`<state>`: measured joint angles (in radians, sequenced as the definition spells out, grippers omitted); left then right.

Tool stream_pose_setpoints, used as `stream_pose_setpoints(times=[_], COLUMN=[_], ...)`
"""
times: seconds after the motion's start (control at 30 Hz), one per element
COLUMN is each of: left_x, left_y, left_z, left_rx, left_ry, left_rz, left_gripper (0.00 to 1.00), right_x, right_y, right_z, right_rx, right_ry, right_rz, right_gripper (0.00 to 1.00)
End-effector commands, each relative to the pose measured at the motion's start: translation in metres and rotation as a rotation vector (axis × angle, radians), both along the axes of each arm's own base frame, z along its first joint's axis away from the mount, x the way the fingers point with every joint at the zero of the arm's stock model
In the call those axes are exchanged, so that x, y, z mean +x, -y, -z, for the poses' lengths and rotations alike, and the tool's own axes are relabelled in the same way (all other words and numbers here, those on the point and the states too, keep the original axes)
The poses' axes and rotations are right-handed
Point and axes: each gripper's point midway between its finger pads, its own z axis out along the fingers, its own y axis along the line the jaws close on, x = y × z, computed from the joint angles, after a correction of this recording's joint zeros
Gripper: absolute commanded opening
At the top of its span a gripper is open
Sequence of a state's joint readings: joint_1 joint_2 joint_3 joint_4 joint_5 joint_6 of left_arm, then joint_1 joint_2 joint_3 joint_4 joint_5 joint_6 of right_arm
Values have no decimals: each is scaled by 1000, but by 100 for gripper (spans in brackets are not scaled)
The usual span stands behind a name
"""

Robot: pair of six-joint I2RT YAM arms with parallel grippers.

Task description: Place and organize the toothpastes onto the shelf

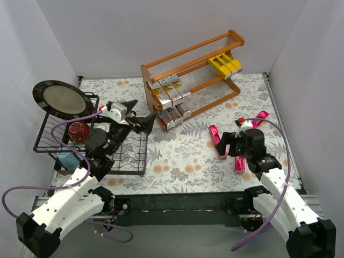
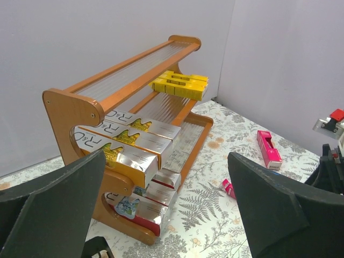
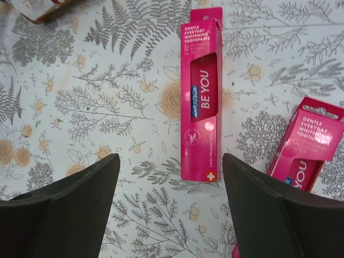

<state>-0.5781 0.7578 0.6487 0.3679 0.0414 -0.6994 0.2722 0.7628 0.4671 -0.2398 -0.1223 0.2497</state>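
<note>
The orange-brown wooden shelf [image 1: 188,52] stands at the back centre. Yellow cartons [image 1: 226,63] lie at the right end of its middle tier and silver-and-yellow cartons [image 1: 171,90] at the left end. Silver cartons [image 1: 173,115] sit on the bottom tier. Three magenta cartons lie on the table: one [image 1: 216,141] left of my right gripper, one [image 1: 260,118] behind it, one [image 1: 240,163] under the arm. My left gripper [image 1: 148,122] is open and empty, facing the shelf [image 2: 70,110]. My right gripper [image 3: 171,158] is open above the table, just short of a magenta carton [image 3: 205,97].
A black wire dish rack [image 1: 91,145] stands at the left with a dark plate [image 1: 62,99] and a red cup [image 1: 79,130]. White walls enclose the floral table. A second magenta carton [image 3: 312,145] lies right of my right fingers.
</note>
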Motion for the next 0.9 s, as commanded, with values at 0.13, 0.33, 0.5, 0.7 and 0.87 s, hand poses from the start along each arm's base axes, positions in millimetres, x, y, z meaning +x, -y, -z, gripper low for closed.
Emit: stream_pose_setpoints(times=[0.13,0.33,0.5,0.7,0.87], left_x=[0,-2,-3,-4,-4], left_y=[0,-2,-4,-5,-6], left_z=[-4,-7,-11,-12,-13], left_rx=[-3,-11,-15,-18,-19], left_ry=[8,16,25,27,32], left_rz=[1,-5,-10,-13,-17], left_gripper=[98,98,98,98,98], right_x=[-17,-11,-11,-8,-3], right_y=[3,-3,-11,-1,-2], right_z=[39,57,73,83,84], right_rx=[-3,-75,-160,-247,-232], right_ry=[-106,-123,-137,-132,-97], right_rz=[61,59,67,185,206], right_gripper=[84,81,77,71,63])
